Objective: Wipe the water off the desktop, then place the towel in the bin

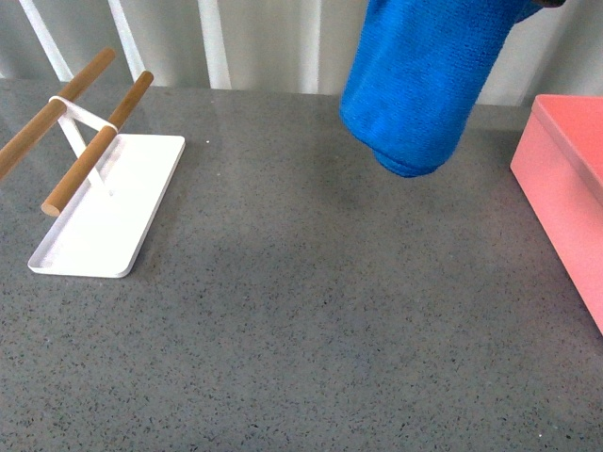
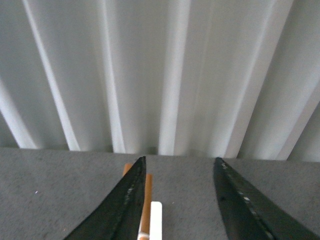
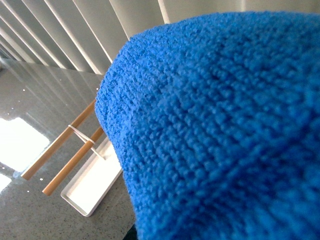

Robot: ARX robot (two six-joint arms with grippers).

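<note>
The blue towel (image 1: pixel 419 80) hangs in the air above the far right of the speckled grey desktop (image 1: pixel 311 311), bunched and drooping from the frame's top edge. My right gripper is shut on the towel; in the front view it is out of frame above. In the right wrist view the towel (image 3: pixel 220 135) fills most of the picture and hides the jaws. The salmon-pink bin (image 1: pixel 570 184) stands at the right edge, to the right of and lower than the towel. My left gripper (image 2: pixel 180 200) is open and empty above the desktop.
A flat white tray (image 1: pixel 108 207) with two wooden rods (image 1: pixel 94 141) stands at the back left; it also shows in the right wrist view (image 3: pixel 92 182) and between the left jaws (image 2: pixel 147 210). White vertical slats (image 1: pixel 217 42) line the back edge.
</note>
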